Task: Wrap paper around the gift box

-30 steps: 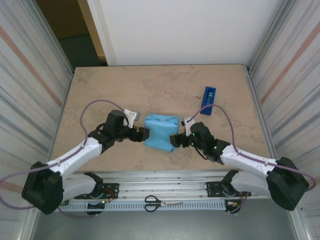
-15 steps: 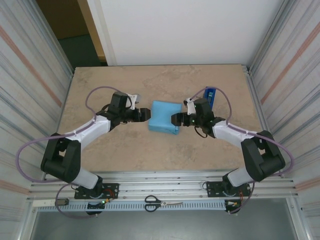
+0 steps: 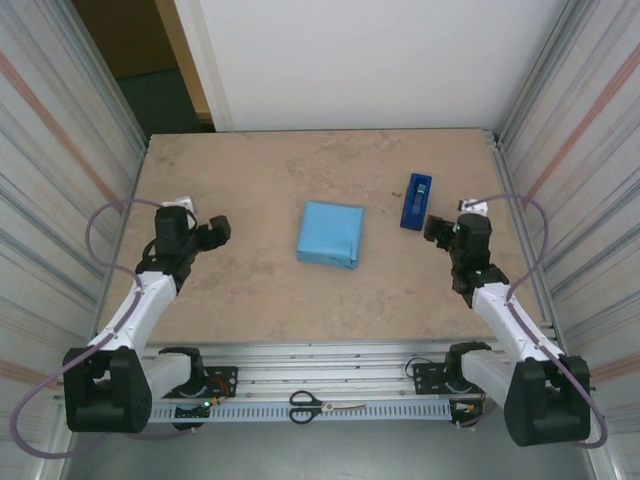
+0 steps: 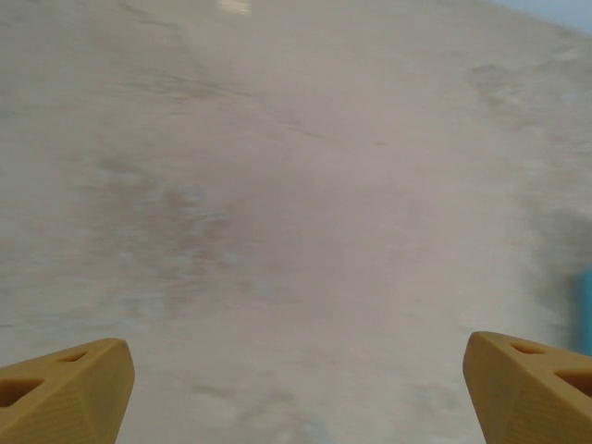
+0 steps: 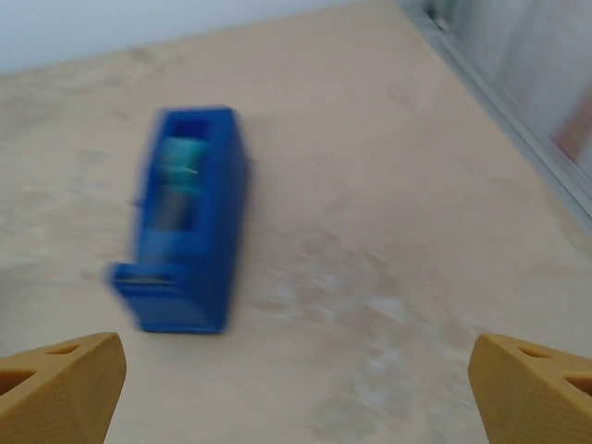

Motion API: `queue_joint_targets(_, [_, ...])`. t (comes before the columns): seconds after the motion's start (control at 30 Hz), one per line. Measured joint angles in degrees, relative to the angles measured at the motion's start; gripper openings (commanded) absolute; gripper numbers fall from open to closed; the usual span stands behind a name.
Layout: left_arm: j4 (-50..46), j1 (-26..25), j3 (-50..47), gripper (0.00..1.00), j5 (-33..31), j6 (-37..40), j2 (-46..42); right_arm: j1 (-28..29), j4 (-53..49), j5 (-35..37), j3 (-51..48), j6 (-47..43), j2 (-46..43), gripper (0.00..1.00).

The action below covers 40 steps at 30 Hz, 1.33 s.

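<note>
left gripper point(image 3: 212, 230): by the left side of the table point(image 3: 250, 170), well apart from the parcel; fingertips point(image 4: 65, 384) spread wide, nothing between them.
paper point(image 3: 330, 233): sky-blue face out, folded into a squat parcel at table centre, lying flat; no arm touches it.
gift box: hidden; judged to be inside the paper parcel.
tape dispenser point(image 3: 417, 200): right of the parcel, on the table, just beside the right gripper.
right gripper point(image 3: 440, 228): jaws spread wide, empty; its wrist view looks at the dispenser, blurred.
risk, left: low; height of the open fingers over the table is unclear, so a careless drop could scrape the top.
risk, parcel: no tape visible on the folds. If they are loose, flaps may spring open, since nothing presses them. The light parcel would likely slide if nudged from one side only.
risk, right: an open finger is close to the dispenser; a sweep toward centre could knock it over or shove it into the parcel.
edges, left: ribbed side wall point(image 3: 50, 200) close to the left arm, and the cable point(image 3: 97, 225) loops toward it; little room outward.
room, middle: bare table all round the parcel, widest toward the far edge and on the left.
edges, right: metal rail point(image 3: 515, 200) and wall close to the right arm; the dispenser partly blocks the lane to the parcel.
near edge: scissors point(image 3: 325, 405) lie on the base frame between the arm bases, off the table top.
</note>
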Motion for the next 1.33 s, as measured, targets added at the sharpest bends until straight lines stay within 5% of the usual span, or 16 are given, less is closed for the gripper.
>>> queue_joint_targets(0.2, [10.2,0.0,-5.9,0.95,-6.1,6.3,6.1,-5.5,11.8,-5.9,-6.3,-1.4,9.8,0.94])
queue_joint_targets(0.57, [37.6,0.6,-8.8,0.97,-3.3,13.7,21.2,-7.4,38.4,-17.4,-6.1,-5.8,28.3,0.95])
queue_joint_targets(0.87, [46.3,0.6,-11.5,0.99,-1.4,15.6,24.2,-5.0,37.9,-13.1,-4.3,-6.0,29.9,0.98])
queue_joint_targets(1.33, [47.3,0.8,-11.5,0.99,4.0,17.3,24.2,-5.0,37.9,-11.7,-4.3,-6.0,29.9,0.98])
